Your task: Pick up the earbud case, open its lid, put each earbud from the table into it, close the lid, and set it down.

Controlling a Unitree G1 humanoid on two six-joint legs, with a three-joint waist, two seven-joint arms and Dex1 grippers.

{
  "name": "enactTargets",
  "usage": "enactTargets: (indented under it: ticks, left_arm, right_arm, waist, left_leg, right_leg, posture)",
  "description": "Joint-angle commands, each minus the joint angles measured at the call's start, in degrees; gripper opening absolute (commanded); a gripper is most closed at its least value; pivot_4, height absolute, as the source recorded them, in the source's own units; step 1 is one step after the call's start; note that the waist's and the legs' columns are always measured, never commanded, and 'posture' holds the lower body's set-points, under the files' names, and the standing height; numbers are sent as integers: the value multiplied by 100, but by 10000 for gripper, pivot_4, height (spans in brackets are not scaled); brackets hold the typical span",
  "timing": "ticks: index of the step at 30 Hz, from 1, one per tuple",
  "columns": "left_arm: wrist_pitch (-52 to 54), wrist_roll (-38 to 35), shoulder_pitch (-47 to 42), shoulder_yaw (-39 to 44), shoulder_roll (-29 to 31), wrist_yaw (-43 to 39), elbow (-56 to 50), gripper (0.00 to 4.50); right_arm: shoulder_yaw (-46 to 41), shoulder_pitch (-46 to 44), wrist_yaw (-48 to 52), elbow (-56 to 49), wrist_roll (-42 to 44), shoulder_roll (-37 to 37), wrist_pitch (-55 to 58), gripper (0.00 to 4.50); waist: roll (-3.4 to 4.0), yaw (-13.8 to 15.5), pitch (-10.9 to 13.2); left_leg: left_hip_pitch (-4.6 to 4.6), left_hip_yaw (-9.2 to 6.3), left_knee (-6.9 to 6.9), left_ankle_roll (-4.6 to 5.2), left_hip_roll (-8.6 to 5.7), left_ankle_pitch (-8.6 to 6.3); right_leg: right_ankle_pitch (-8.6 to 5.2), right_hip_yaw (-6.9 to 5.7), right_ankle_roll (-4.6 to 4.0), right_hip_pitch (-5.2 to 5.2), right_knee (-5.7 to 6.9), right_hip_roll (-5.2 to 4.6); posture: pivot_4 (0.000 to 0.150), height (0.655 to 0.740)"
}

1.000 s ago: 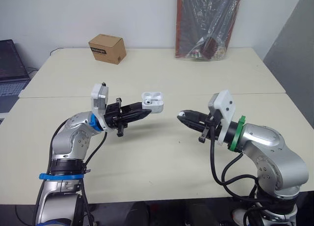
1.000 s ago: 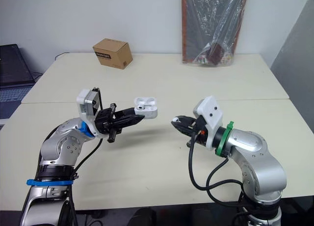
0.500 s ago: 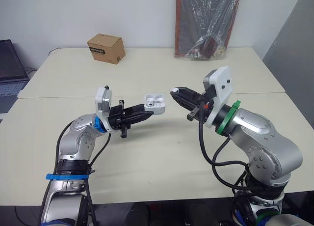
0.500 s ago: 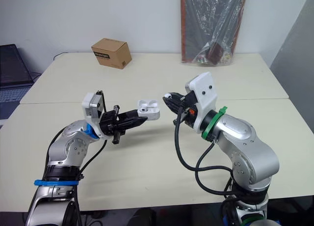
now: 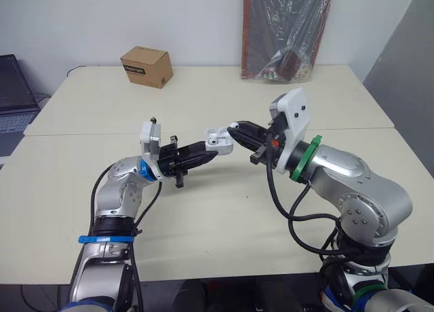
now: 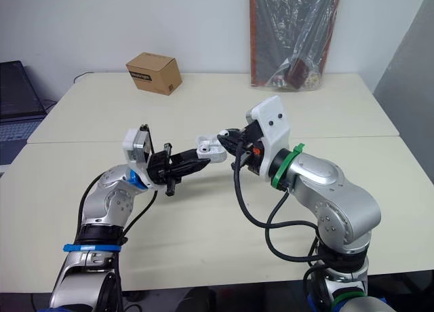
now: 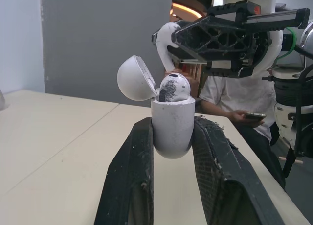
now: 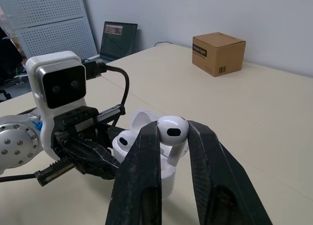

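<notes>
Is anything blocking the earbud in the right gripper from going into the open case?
Nothing visible does. The right gripper holds the earbud just above the case in the left gripper. The lid is flipped open, clear of the opening, and the other earbud sits in the case.

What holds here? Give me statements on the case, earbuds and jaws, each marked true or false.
1. The left jaws clamp the earbud case, lid open. True.
2. Both case sockets are empty. False: a seated earbud fills one.
3. The right jaws are empty. False: they pinch a second earbud just above the case.
4. The case rests on the tabletop. False: it is held above the table.
5. A cardboard box stands farther back. True.
</notes>
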Motion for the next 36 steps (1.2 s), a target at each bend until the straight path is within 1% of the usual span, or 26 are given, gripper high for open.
enactTargets:
  ticks: [1,15,18,35,36]
  left_arm:
    - [-100,-22,-166,7,-44,-65,-7,8186]
    - [-17,-177,-318,86,-195,49,-14,8186]
    - [2,-194,-323,78,-234,56,-65,8186]
    - [112,-334,-409,155,-477,381,-278,8186]
    - [115,-335,-402,150,-471,376,-286,8186]
  right_arm:
    - [-28,-167,-115,-89,183,-25,-15,4449]
    - [107,-204,-398,-12,475,-275,132,4449]
    - [168,-222,-482,19,448,-283,100,4449]
    - [420,-305,-771,-28,386,-531,-126,4449]
    - [413,-298,-707,-32,448,-548,-164,7924]
  waist:
    - [0,0,0]
    - [0,-2,0]
    - [0,-2,0]
    - [0,0,0]
    - [0,0,0]
  left_leg:
    - [0,0,0,0,0,0]
    - [-1,-1,0,0,0,0]
    - [-1,0,0,0,0,0]
    - [-4,-1,-1,0,0,0]
    - [-4,-1,-2,0,0,0]
  right_leg:
    - [0,0,0,0,0,0]
    - [-4,0,6,-1,0,0]
    - [-11,0,19,-1,-1,1]
    - [-11,0,19,-2,-4,1]
    - [-11,0,19,-2,-4,1]
  posture:
    - [1500,7400]
    - [1500,7400]
    - [1500,7400]
    - [1500,7400]
    - [1500,7400]
